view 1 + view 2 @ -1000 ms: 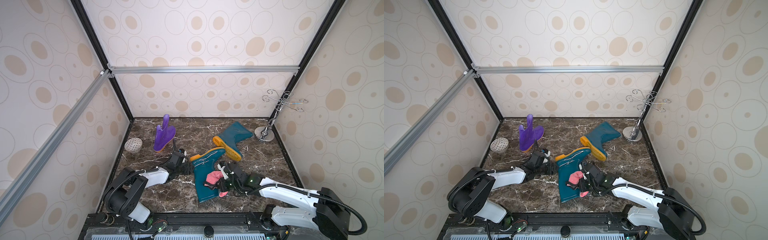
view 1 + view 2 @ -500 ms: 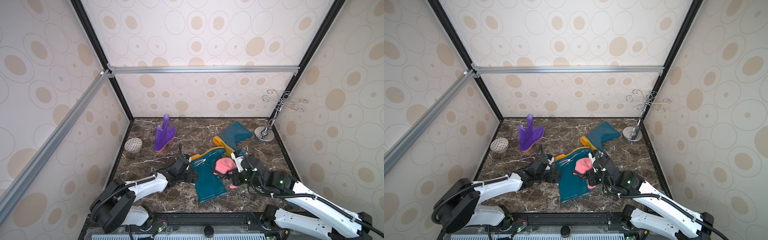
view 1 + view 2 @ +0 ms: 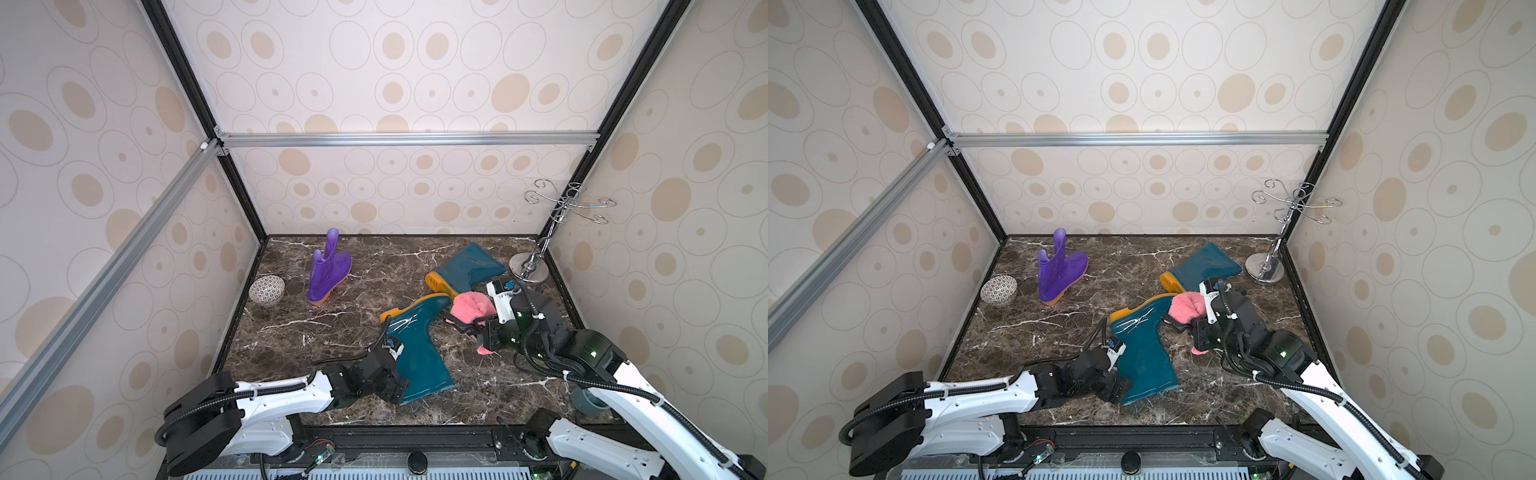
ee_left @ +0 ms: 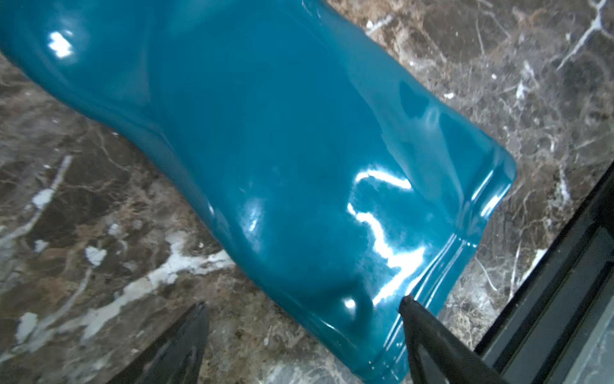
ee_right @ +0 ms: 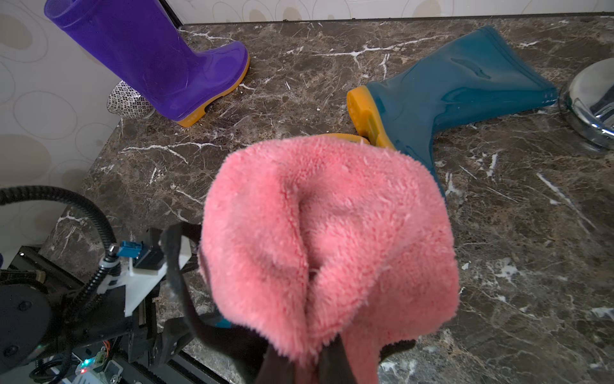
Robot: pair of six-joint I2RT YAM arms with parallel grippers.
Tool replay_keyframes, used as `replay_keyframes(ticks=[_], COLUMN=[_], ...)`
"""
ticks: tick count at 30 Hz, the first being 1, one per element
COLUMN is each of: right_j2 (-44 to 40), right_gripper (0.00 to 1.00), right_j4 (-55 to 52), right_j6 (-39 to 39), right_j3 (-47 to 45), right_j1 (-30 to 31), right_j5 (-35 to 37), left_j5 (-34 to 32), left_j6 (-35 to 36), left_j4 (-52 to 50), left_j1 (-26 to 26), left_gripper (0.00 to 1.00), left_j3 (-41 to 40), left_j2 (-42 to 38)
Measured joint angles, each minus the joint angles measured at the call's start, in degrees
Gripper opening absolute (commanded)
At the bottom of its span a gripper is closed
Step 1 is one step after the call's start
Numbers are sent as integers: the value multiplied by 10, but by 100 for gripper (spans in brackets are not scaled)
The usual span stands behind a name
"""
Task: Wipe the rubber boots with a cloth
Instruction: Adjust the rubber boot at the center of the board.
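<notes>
Two moves: clamp spread left fingers (image 4: pixel 432 339) onto near glossy teal rubber boot (image 3: pixel 415 349), then sweep fluffy pink cloth (image 3: pixel 471 307), pinched in right fingers (image 5: pixel 275 369), along its shaft.

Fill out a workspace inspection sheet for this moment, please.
Surface: brown marble tabletop, no spills seen.
Job's things: purple boot upright; near teal boot and far teal boot lying on their sides; pink cloth bunched by the near teal boot's toe.
Clutter: patterned bowl, chrome hook stand.
Grippers: left gripper open at the near teal boot's cuff; right gripper shut on the pink cloth.
Cables: black hoses run along both arms, no snag seen.
Surroundings: spotted wall panels, aluminium frame rail.
</notes>
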Motion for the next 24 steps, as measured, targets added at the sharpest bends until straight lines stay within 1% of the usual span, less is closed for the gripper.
replay_keyframes(ticks=[3, 5, 10, 15, 19, 21, 24], right_j2=[-7, -15, -35, -49, -60, -64, -70], right_gripper=[0, 0, 0, 0, 0, 0, 0], right_j4=[-10, -17, -32, -43, -56, -61, -68], right_j6=[-5, -7, -7, -7, -7, -8, -9], right_j3=[0, 0, 8, 26, 36, 39, 43], right_j1=[-3, -6, -10, -13, -13, -13, -13], right_j5=[3, 7, 21, 34, 46, 49, 53], left_j5=[-34, -59, -107, -131, -139, -142, -143], left_j6=[12, 28, 66, 95, 110, 117, 126], left_j4=[-12, -20, -24, -37, -47, -53, -54], left_j1=[-48, -81, -124, -137, -140, -140, -140], left_gripper=[94, 95, 95, 90, 85, 81, 73], left_j3=[13, 35, 94, 145, 158, 158, 159], left_j2=[17, 32, 79, 142, 180, 191, 203])
